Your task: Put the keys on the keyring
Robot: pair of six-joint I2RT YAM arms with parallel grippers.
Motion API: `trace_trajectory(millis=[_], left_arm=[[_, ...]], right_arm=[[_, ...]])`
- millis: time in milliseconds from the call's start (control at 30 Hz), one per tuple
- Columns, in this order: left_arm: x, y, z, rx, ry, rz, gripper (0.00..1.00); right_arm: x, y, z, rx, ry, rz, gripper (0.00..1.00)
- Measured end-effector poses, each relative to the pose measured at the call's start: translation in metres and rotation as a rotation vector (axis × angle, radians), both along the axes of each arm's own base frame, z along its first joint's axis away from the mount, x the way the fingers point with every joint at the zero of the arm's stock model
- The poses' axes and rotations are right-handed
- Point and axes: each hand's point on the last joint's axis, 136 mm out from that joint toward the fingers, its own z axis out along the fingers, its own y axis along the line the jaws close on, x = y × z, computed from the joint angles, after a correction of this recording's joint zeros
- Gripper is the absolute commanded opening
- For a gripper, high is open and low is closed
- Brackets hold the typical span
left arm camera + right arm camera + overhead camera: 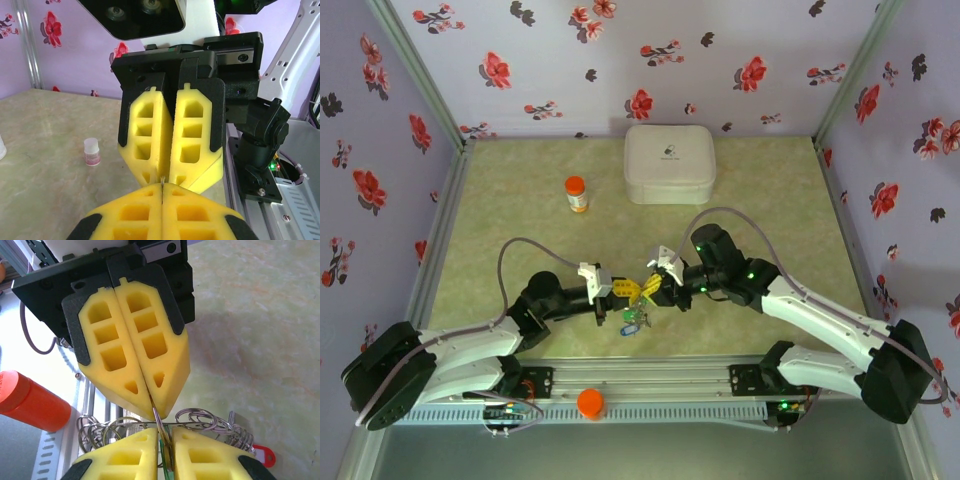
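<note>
**Two tools meet tip to tip on the keyring**

Closest to the left wrist lens are the left tool's (163, 196) own yellow foam fingers. They are pressed flat together, with a sliver of thin wire pinched at their tips. The right wrist sees this pair head-on, closed on the silvery wire of the keyring (156, 415). The wire runs down from those tips into the right tool (167, 442) just below. The right tool's fingers stand very narrow, with the wire and a scrap of green between them. The left tool grips the ring and the right tool is closing on it at nearly the same spot, tips all but touching.

Small silver split rings (200, 418) bunch along the wire on either side of the right tool's fingers. A red tag (263, 456) lies at the right end of the bunch. From above, the keys (632, 322) hang with their tags in a little cluster just below where the tools meet. They are between the two arms, near the front edge of the tabletop (520, 220). Whether they touch the surface cannot be told.

In the left wrist view a small white-capped vial (92, 151) stands upright on the tabletop, left of the fingers and well apart from them. Seen from above, an orange-capped bottle (577, 193) stands upright left of centre. A white rounded case (669, 163) sits to its right, near the back wall. An orange cylinder (591, 402) rests on the front rail (660, 385) between the arm bases.
</note>
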Motion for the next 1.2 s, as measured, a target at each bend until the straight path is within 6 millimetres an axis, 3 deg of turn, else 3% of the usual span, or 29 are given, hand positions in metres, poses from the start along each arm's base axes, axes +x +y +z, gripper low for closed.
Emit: trace_trajectory(millis=[100,133,167,200,267,400,633,800,967,1100,1133,1200], left_arm=[[0.000,0.000,0.001,-0.003,0.001,0.000,0.00],[0.000,0.000,0.001,-0.003,0.001,0.002,0.09],[0.001,0.000,0.001,-0.003,0.000,0.004,0.30],[0.002,0.000,0.001,-0.003,0.000,0.010,0.37],[0.004,0.001,-0.001,0.004,0.007,0.025,0.37],[0.005,0.003,-0.006,0.074,0.010,0.035,0.35],[0.009,-0.001,0.004,0.185,-0.039,0.029,0.29],[0.005,-0.005,-0.005,0.253,-0.021,-0.016,0.19],[0.003,-0.008,-0.014,0.293,0.008,-0.046,0.17],[0.000,-0.009,-0.015,0.303,0.008,-0.065,0.00],[-0.001,-0.009,-0.016,0.305,0.006,-0.069,0.00],[-0.001,-0.009,-0.016,0.306,0.006,-0.069,0.00]], right_arm=[[0.000,0.001,0.001,0.007,0.003,-0.001,0.03],[0.000,0.001,0.002,0.009,0.003,0.001,0.00],[0.000,0.001,0.002,0.011,0.003,0.002,0.00],[-0.001,0.001,0.002,0.013,0.005,0.005,0.00],[-0.002,0.001,0.002,0.009,0.009,0.009,0.00],[-0.004,-0.004,-0.001,-0.043,0.006,0.025,0.00],[-0.001,-0.008,0.008,-0.168,-0.075,0.061,0.00],[-0.006,-0.009,0.002,-0.246,-0.120,0.084,0.00],[-0.005,-0.007,0.000,-0.289,-0.166,0.092,0.00],[-0.005,-0.007,-0.001,-0.303,-0.180,0.089,0.00],[-0.005,-0.007,-0.002,-0.307,-0.182,0.086,0.04],[-0.003,-0.007,-0.002,-0.312,-0.186,0.079,0.24]])
